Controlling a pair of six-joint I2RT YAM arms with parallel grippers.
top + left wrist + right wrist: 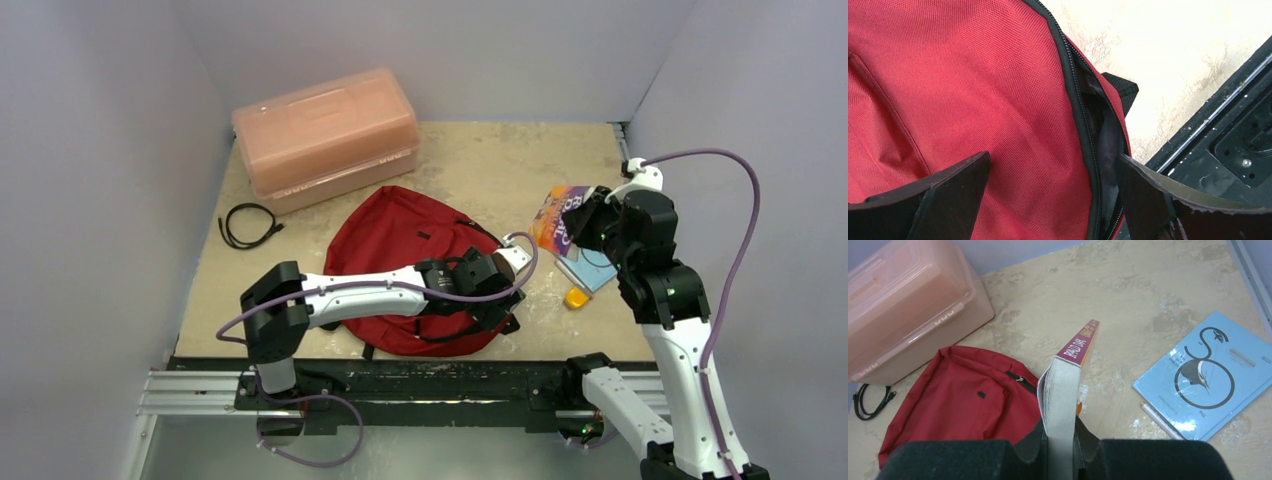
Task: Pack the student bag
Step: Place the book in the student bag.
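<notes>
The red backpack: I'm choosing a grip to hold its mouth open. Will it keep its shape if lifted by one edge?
Probably floppy: the backpack lies flat and creased, so it seems nearly empty and light. Its weave likely grips well, but the zipper edge would probably sag beyond the left gripper.

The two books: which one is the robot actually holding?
The thick paperback with the purple spine, clamped in the right gripper; the thin light-blue book lies flat on the table.

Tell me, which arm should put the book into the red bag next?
Right. The right end effector is shut on the book, so it can carry it over. The left end effector is open and empty, at the unzipped edge of the red bag.
</notes>
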